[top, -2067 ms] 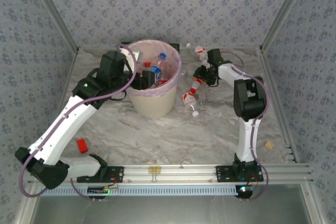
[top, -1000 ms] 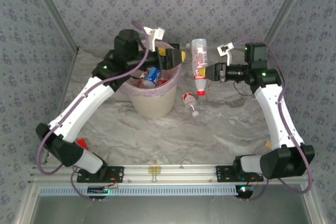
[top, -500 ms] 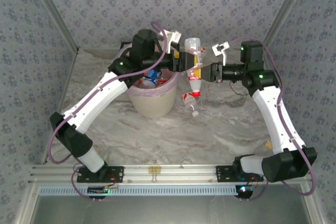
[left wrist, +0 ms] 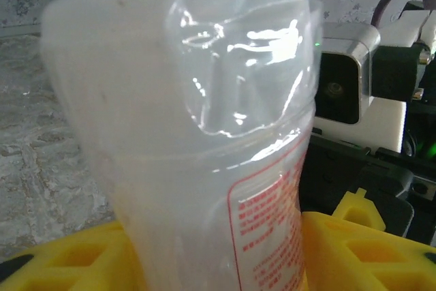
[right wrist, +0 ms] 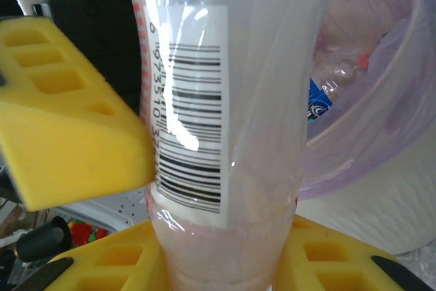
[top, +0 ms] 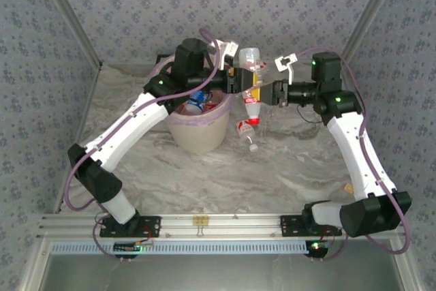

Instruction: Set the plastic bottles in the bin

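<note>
Left gripper (top: 242, 85) has closed onto the bottle (top: 250, 60) the right gripper (top: 271, 92) clamps, barcode (right wrist: 194, 120) facing right wrist.

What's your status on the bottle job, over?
Right gripper shut on an upside-down bottle, aloft beside the bin. Left gripper flanks the same bottle, grip unclear. Left arm crosses above the bin's mouth.

Robot test cell, lab-type rig, not a lived-in room. The white left arm (top: 129, 131) and right arm (top: 357, 151) are bolted to an aluminium rail (top: 238, 224) at the near edge of a marble-patterned desk (top: 272, 168). Bare metal frame posts (top: 368, 11) hold flat wallpaper panels (top: 272, 5), blue floral, on three sides.
</note>
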{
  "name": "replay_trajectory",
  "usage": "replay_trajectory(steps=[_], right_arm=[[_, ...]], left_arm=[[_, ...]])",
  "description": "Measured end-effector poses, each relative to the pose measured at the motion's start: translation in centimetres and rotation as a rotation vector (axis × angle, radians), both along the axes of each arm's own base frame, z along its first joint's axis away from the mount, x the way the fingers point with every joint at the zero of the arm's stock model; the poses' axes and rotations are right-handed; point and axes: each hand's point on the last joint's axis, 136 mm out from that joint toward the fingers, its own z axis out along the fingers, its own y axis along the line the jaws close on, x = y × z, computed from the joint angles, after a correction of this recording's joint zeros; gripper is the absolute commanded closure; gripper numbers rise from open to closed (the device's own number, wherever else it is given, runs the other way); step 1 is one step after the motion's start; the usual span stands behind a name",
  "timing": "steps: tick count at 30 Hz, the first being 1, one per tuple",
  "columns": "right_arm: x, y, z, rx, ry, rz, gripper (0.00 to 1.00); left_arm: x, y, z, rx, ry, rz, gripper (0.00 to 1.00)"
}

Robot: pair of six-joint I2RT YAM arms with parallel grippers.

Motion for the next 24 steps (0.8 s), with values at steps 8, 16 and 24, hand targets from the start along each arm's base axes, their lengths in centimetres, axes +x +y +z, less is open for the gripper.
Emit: replay_trajectory(steps=[8, 16, 24], right_arm=[[0.1, -0.2, 0.1, -0.015, -0.015, -0.019, 0.23], [0.2, -3.4, 1.1, -0.036, -0.047, -0.144, 0.13], [1.9, -6.5, -0.5, -0.088, 0.0, -0.297, 0.13]], left_arm=[[0.2, 0.3, 0.9, 0.013, -0.005, 0.009, 0.53], [2.3, 3.5, 3.8, 0.014, -0.07, 0.077, 0.56], [5.7, 12.6, 2.9, 0.191, -0.091, 0.308, 0.65]])
